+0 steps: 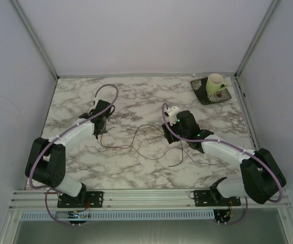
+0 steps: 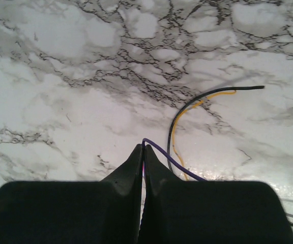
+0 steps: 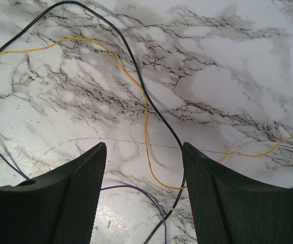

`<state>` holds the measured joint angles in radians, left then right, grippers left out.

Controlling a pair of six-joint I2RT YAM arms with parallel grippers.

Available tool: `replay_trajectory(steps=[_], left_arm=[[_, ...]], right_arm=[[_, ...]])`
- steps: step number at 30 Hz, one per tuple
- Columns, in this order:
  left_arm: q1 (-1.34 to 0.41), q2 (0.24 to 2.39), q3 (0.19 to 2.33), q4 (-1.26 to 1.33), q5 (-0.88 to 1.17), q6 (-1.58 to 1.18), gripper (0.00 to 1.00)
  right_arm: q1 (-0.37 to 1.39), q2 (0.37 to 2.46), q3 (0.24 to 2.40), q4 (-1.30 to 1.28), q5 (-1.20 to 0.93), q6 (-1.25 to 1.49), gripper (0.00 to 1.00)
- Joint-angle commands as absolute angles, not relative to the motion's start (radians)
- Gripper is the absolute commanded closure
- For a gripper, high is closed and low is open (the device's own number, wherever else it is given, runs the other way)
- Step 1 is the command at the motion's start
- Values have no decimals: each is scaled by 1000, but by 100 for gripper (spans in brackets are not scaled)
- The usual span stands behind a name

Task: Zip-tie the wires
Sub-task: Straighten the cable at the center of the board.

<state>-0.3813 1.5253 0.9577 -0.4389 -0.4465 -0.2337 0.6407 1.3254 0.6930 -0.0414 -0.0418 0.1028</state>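
No text, label, brand, number or sign can be read in any of the views. The only markings are a pale flower pattern on the dark saucer [image 1: 206, 97] under the mug [image 1: 215, 83] and the grey veining of the marble desk [image 1: 136, 96]. Neither forms letters or digits.

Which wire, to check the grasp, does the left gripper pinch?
The purple wire, emerging from the left gripper; the black wire and yellow wire lie free.
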Motion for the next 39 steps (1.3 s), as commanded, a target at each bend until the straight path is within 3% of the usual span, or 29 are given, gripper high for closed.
replay_trajectory(steps=[1, 16, 21, 26, 33, 39], left_arm=[[-360, 1546, 950, -442, -481, -231, 100], [-350, 1721, 1007, -343, -439, -210, 100], [-350, 1726, 1039, -365, -450, -206, 84], [-349, 1698, 1067, -405, -474, -191, 76], [-338, 1672, 1132, -467, -461, -166, 47], [-308, 1635, 1192, -508, -419, -151, 38]], right_arm=[[632, 1315, 690, -32, -43, 124, 39], [635, 1287, 667, -32, -39, 136, 39], [634, 1289, 669, -32, -38, 138, 39], [634, 1295, 673, -32, -31, 137, 39], [628, 1286, 701, -26, -9, 141, 35], [611, 1267, 708, -30, 4, 151, 35]])
